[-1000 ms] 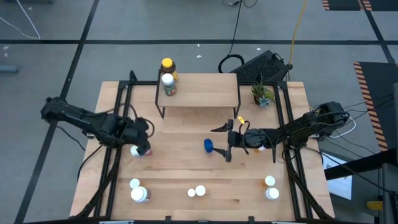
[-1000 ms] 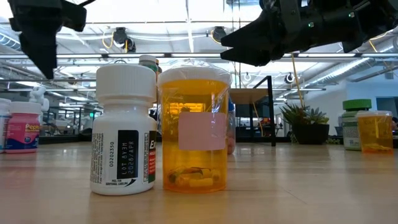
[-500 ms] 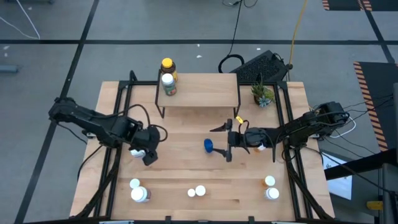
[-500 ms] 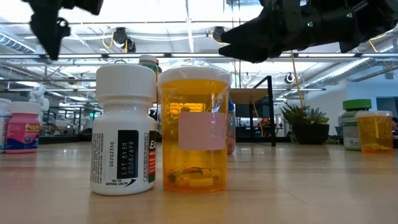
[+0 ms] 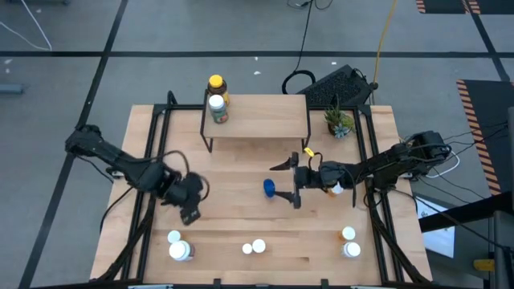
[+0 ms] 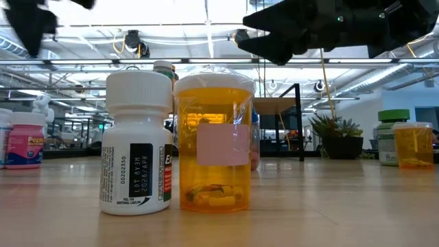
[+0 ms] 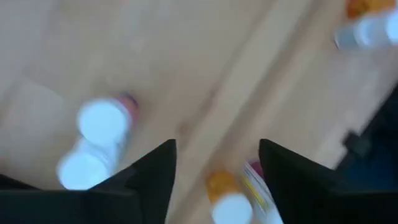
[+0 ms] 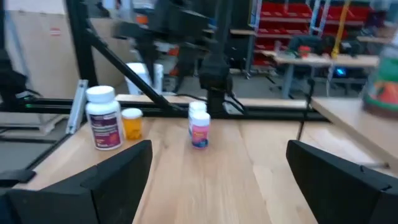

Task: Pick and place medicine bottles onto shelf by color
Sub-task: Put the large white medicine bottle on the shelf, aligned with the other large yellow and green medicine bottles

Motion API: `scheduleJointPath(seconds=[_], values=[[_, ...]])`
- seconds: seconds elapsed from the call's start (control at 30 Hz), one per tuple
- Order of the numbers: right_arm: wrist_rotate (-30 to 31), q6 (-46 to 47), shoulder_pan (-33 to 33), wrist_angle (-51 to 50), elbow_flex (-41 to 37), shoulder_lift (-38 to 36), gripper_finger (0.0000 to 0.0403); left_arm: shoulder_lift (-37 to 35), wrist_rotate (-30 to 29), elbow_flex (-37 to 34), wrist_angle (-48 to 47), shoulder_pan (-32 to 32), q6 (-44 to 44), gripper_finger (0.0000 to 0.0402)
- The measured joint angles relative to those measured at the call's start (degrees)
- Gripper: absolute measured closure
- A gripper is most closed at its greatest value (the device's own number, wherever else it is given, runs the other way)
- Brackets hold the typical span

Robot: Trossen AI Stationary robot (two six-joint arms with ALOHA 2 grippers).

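left claw point(image 5: 190, 210) spread, empty | right claw point(image 5: 289, 182) spread by blue bottle point(image 5: 269, 188) | shelf point(image 5: 257, 117): 2 bottles

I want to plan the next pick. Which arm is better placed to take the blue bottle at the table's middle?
Probably the right. Its open gripper hovers just beside the blue bottle, fingers pointing level. The left gripper is open too, but farther off, toward the table's front-left.

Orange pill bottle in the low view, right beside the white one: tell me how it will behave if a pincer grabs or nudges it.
The orange pill bottle looks nearly empty, with only a few pills at its bottom, so it is probably light and would slide easily. It stands upright and taller than wide, so a high push may tip it, and being round it could then roll. It stands close beside the white bottle, so a nudge might move both.
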Motion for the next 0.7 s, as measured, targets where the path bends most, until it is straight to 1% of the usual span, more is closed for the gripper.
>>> scheduleJointPath(seconds=[0.1, 0.13, 0.23, 0.3, 0.33, 0.43, 0.57, 0.7], values=[[2.13, 2.24, 1.78, -1.23, 0.00, 0.04, 0.0035, 0.00, 1.44, 0.04, 1.14, -4.82, -5.33, 0.0209], [2.64, 2.80, 2.59, -1.13, 0.00, 0.04, 0.0035, 0.03, 2.81, 0.41, 1.24, -6.24, -8.34, 0.0219], [5.19, 4.07, 5.10, -0.62, 0.00, 0.04, 0.0035, 0.02, 10.23, 3.30, 3.38, -10.81, -17.83, 0.0243], [7.81, 4.45, 6.81, -0.10, 0.00, 0.04, 0.0035, 0.03, 11.57, 6.06, 4.87, -14.46, -21.78, 0.0255], [9.18, 4.73, 7.67, 0.21, 0.00, 0.04, 0.0035, 0.14, 10.99, 7.35, 4.78, -16.05, -23.39, 0.0260], [12.65, 5.50, 10.34, 0.27, 0.00, 0.04, 0.0035, 1.69, 6.60, 10.54, 4.33, -20.04, -26.75, 0.0269], [19.05, 5.49, 13.86, 0.27, 0.00, 0.04, 0.0035, 4.55, 0.83, 10.97, 3.83, -25.25, -28.82, 0.0266], [25.02, 5.50, 16.25, 0.28, 0.00, 0.04, 0.0035, 7.77, -3.10, 10.97, 4.76, -27.96, -28.53, 0.0257]])
